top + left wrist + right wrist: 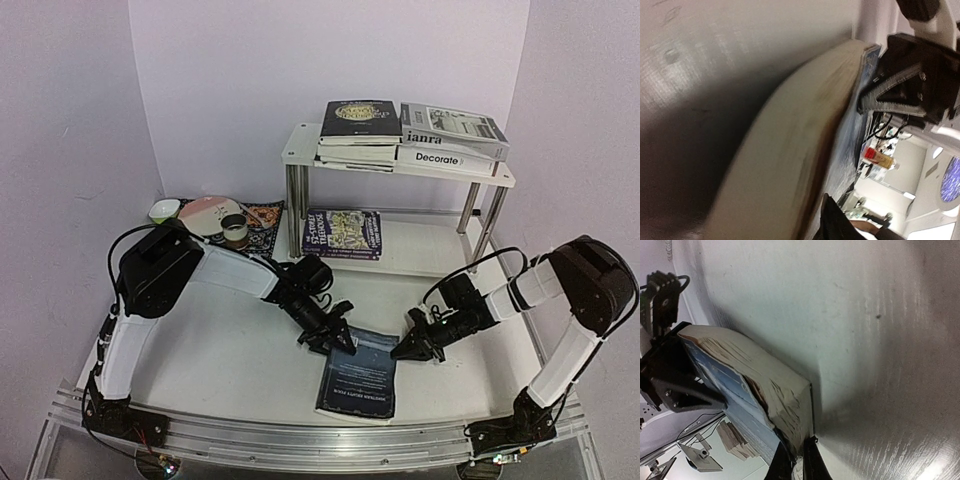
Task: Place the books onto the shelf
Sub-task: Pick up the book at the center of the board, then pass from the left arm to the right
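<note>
The blue book (358, 380) lies at 6 o'clock on the surface (220, 360). The right pincer (405, 352) is clenched on its 1 o'clock corner; the left pincer (342, 342) sits at its 11 o'clock corner, grip not determinable. Recommendation: secure both holds before lifting, keep the book level, then carry it to the shelf (300, 145) at 12 o'clock.

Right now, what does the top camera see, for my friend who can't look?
The robot's right fingers pinch the edge of a blue book lying on the table, with the left fingers at its corner. Behind, a white shelf holds more books.
</note>
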{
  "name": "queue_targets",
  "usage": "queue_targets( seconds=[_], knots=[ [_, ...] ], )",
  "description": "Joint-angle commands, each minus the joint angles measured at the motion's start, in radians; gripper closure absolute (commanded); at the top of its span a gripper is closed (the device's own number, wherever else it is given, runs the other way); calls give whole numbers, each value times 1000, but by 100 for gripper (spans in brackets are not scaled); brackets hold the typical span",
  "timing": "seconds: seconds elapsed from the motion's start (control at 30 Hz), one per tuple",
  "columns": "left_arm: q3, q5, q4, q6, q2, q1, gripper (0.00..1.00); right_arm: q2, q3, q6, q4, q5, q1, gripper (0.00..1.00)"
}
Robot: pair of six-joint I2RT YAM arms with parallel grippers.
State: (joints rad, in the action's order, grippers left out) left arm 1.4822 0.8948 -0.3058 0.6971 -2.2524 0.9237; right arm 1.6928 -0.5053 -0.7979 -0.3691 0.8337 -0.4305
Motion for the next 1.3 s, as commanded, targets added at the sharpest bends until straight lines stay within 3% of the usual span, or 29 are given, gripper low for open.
queue_targets(
  seconds=[0.0, 0.07, 0.13, 0.27, 0.43, 0.57, 0.73, 0.87, 1.0, 1.13, 1.27],
  knots=[
    [-3, -15, 29, 15, -11, 11, 81, 95, 84, -5, 162, -269, -18, 100],
    [-8, -32, 30, 20, 16, 7, 93, 66, 80, -3, 165, -265, -18, 100],
    [-20, -46, 30, 21, 49, -1, 99, 28, 71, 5, 185, -267, -19, 98],
    [-24, -107, -59, -35, 151, -18, 100, -105, 29, 42, 303, -293, -19, 67],
    [45, -258, -292, -227, 285, -17, 100, -239, -93, 83, 493, -299, -19, 47],
    [46, -398, -362, -340, 412, -8, 100, -293, -244, 57, 663, -291, -19, 33],
    [37, -673, -388, -485, 576, 53, 100, -306, -452, -95, 828, -247, -19, 27],
    [36, -938, -379, -620, 626, 158, 100, -331, -556, -275, 857, -231, -18, 21],
    [50, -1183, -362, -718, 616, 241, 100, -344, -626, -430, 855, -220, -19, 3],
    [106, -1387, -363, -810, 565, 306, 100, -335, -648, -578, 832, -174, -20, 2],
    [167, -1448, -362, -862, 513, 336, 100, -356, -645, -690, 820, -195, -24, 2]
  ],
)
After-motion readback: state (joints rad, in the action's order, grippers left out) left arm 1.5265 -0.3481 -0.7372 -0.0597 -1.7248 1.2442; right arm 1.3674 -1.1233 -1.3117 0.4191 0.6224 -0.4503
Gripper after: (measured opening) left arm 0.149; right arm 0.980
